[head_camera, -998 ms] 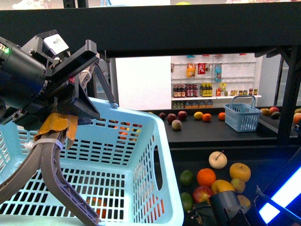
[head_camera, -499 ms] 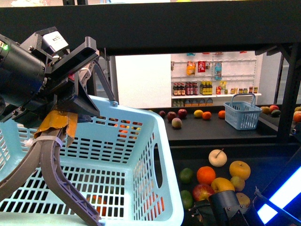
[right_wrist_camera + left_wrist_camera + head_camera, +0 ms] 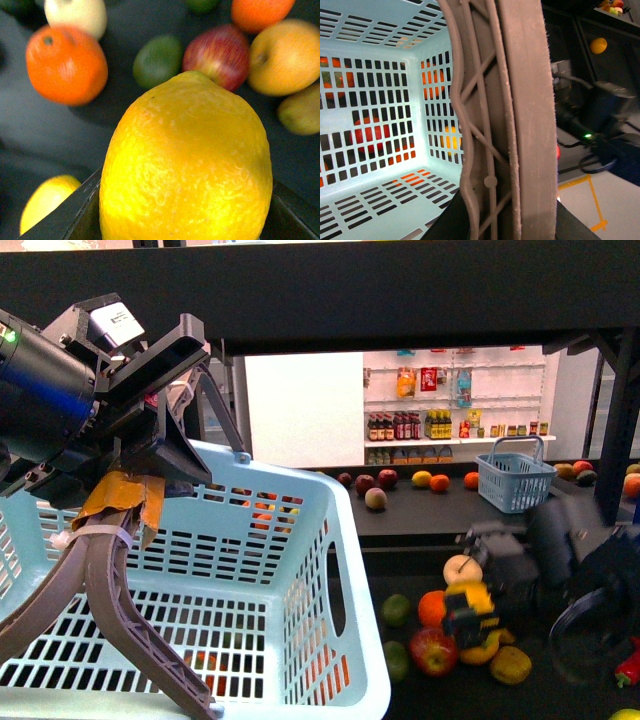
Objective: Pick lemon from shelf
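Right gripper has swung in over shelf's lower tier | jaws clamped on lemon, near tier's front edge above fruit pile | lift it straight up, keep your squeeze steady | left gripper holds basket handle.

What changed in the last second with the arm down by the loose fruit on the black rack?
The right gripper rose from the bottom edge into view. It is now shut on the bright yellow oval lemon, held above the other fruit on the black metal shelf. The left gripper and the light blue slotted plastic basket it holds stayed put.
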`<state>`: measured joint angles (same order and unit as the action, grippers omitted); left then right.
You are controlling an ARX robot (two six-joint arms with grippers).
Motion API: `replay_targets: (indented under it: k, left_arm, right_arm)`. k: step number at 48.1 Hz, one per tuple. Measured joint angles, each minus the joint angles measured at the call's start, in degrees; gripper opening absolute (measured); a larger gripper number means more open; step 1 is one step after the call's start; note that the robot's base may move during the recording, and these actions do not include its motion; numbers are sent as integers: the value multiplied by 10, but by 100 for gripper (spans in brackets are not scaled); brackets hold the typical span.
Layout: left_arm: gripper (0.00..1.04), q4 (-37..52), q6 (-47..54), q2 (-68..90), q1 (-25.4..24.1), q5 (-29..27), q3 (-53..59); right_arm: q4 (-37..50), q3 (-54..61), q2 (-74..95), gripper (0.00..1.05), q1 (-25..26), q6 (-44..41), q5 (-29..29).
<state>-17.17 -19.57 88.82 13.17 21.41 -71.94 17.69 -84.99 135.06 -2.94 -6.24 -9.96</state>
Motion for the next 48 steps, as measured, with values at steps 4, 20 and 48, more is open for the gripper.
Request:
replay_targets:
  k: [4,20,48]
  left_arm:
    - [17,0,0,0,0,0,0]
    - [17,0,0,0,0,0,0]
    - [17,0,0,0,0,0,0]
  right_arm:
    - [-5,16,-75,71,10,4,-22]
    - [-86,42,-273,71,-34,14,-81]
    - [-170,15,-290,71,-170,37,-73]
